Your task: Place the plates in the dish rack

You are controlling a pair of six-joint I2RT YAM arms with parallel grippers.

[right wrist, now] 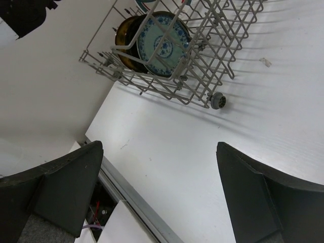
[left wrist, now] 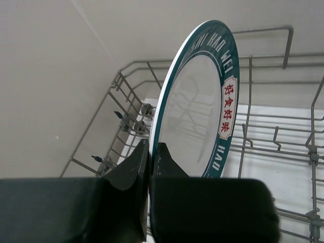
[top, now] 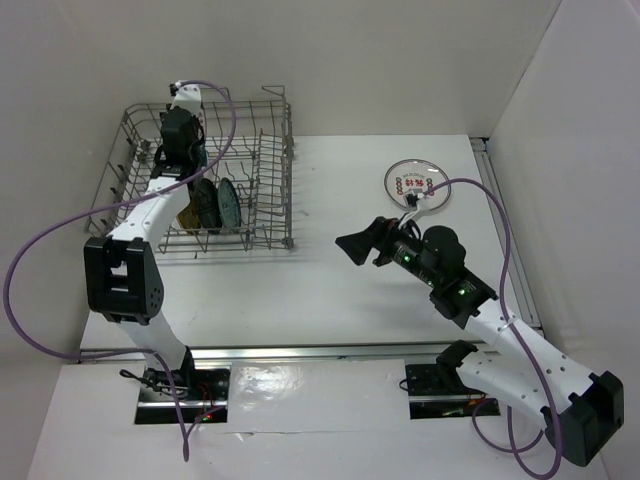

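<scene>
I'm counting five plates for sure. One green-rimmed plate (left wrist: 202, 101) is sitting in my left gripper (left wrist: 150, 162). Three are standing in the rack: teal patterned plate (top: 229, 205), black plate (top: 207, 202), yellow plate (right wrist: 120, 38). One red-marked plate (top: 415, 183) is lying at 1 o'clock on the table (top: 330, 290). I'm seeing one dish rack (top: 289, 190) at 10 o'clock. I'm counting two grippers, the other being my right gripper (right wrist: 158, 152).

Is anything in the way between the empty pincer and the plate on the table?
Nothing visible lies between the open right pincer and the round white plate with red marks; only that arm's own wrist camera, white bracket and purple cable cross the plate's rim.
</scene>
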